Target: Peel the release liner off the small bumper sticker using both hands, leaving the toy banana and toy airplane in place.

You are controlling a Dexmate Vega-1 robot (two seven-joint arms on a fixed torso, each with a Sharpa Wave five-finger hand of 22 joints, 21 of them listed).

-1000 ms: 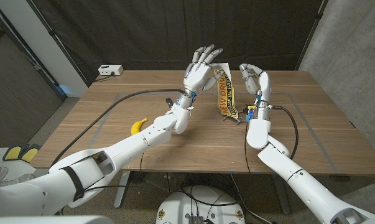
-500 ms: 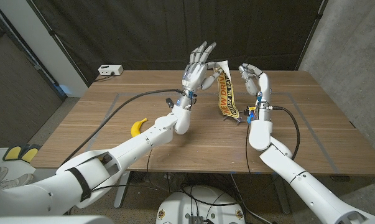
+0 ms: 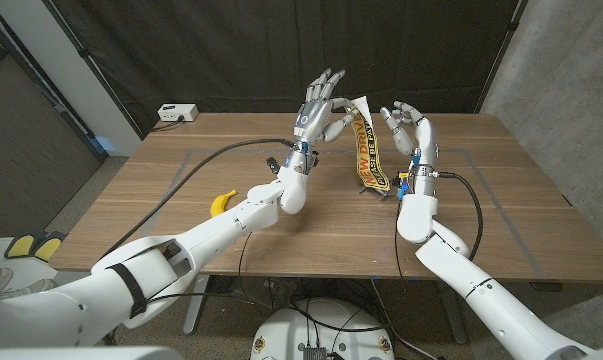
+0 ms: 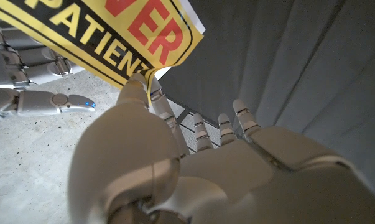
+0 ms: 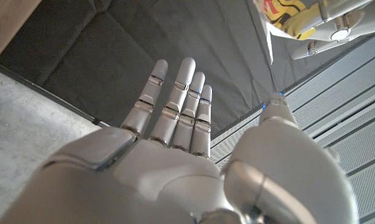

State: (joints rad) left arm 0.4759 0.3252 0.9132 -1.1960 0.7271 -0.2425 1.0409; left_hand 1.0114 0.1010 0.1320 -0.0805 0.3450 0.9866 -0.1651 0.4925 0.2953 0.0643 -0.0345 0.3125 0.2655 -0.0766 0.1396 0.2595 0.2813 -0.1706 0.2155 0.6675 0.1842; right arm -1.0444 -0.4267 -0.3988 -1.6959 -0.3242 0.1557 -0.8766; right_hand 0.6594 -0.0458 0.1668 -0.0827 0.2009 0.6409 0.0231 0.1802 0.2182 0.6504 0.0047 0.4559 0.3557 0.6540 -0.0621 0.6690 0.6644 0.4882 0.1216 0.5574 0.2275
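While the bumper sticker [image 3: 367, 150] hangs lifted above the bench [image 3: 501, 215], peeling looks barely begun.
Left hand [image 3: 319, 104] pinches its upper edge between thumb and finger; right hand [image 3: 408, 122] stands just beside it, fingers spread, holding nothing. No liner is visibly separated yet, so the peel remains. Toy banana [image 3: 222, 203] lies untouched, well apart on the bench.
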